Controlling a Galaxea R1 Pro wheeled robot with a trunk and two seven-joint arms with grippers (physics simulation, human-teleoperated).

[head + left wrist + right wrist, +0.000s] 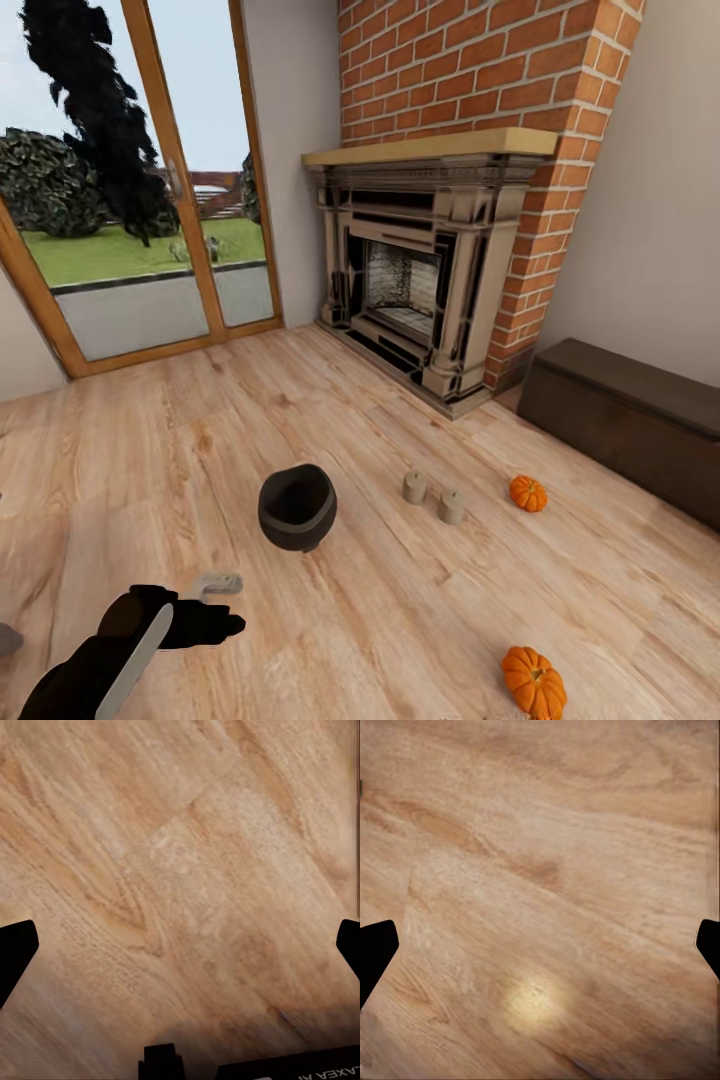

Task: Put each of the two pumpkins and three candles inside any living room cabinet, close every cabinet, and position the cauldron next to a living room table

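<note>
Between cauldron (297, 506) and cabinet (625, 418): two candles (432, 496), open floor (400, 620).

On the floor — two pumpkins (528, 493) (534, 682), two candles (415, 487) (452, 506), one cauldron (297, 507).

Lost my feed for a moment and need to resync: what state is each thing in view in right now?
cauldron: upright on the floor, mouth open.
two candles: standing upright, side by side.
far pumpkin: on the floor near the cabinet.
near pumpkin: on the floor, unheld.
cabinet: closed.
left gripper: open, empty, over bare floor.
right gripper: open, empty.
</note>
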